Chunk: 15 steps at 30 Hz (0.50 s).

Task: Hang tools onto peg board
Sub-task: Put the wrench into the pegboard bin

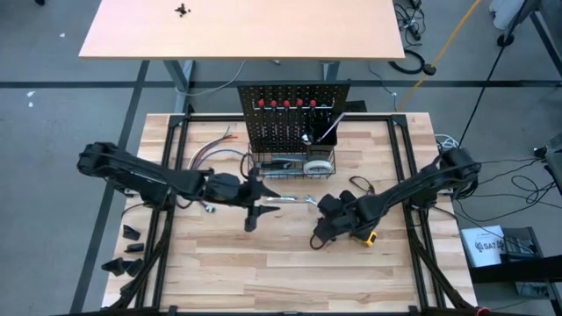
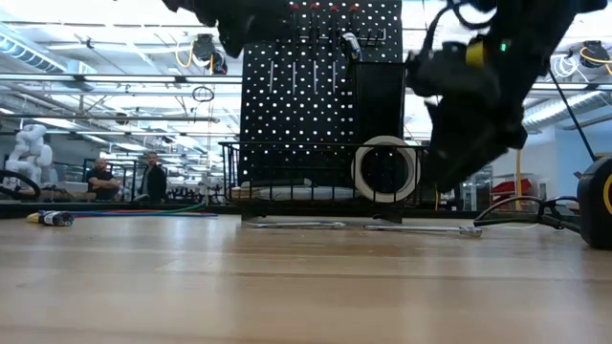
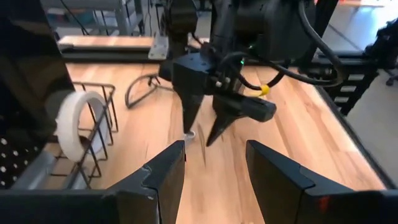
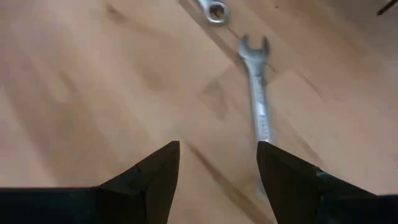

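Wrench pickup under way, right tool above the bench.
Fingers released, nothing grasped; slim silver open-end wrench lies flat beside them, before the upright black perforated peg board. Next: straddle the shank, clench. Left tool released, waiting nearby.

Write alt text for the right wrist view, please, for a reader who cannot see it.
A silver wrench lies on the wooden table, just ahead of the right gripper, whose two dark fingers stand apart and empty. The ring end of a second wrench shows beyond it.
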### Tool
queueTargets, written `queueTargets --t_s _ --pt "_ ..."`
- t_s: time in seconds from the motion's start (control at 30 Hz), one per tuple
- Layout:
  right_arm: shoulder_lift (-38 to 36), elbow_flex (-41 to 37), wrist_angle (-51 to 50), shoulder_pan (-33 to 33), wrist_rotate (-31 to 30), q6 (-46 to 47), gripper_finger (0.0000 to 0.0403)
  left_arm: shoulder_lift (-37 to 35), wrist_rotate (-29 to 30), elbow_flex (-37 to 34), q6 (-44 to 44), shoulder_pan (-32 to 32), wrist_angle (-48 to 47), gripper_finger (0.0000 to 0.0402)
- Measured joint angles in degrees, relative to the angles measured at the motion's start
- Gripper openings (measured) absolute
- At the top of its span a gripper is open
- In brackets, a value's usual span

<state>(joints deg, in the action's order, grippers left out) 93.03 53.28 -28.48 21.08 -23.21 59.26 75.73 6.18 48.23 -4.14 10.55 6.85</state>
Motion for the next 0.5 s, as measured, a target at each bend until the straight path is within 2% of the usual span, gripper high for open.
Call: queueTargets --t_s 0.33,0.5 --pt "3.8 0.0 -2.5 -1.3 -2.8 -5.8 0.0209 1.4 -0.1 0.0 -1.6 0.1 3.4 0.0173" --pt "3.3 0.0 -1.7 -3.9 0.2 -12.0 0.0209 1.4 -0.1 0.0 -3.3 0.1 3.8 0.0173"
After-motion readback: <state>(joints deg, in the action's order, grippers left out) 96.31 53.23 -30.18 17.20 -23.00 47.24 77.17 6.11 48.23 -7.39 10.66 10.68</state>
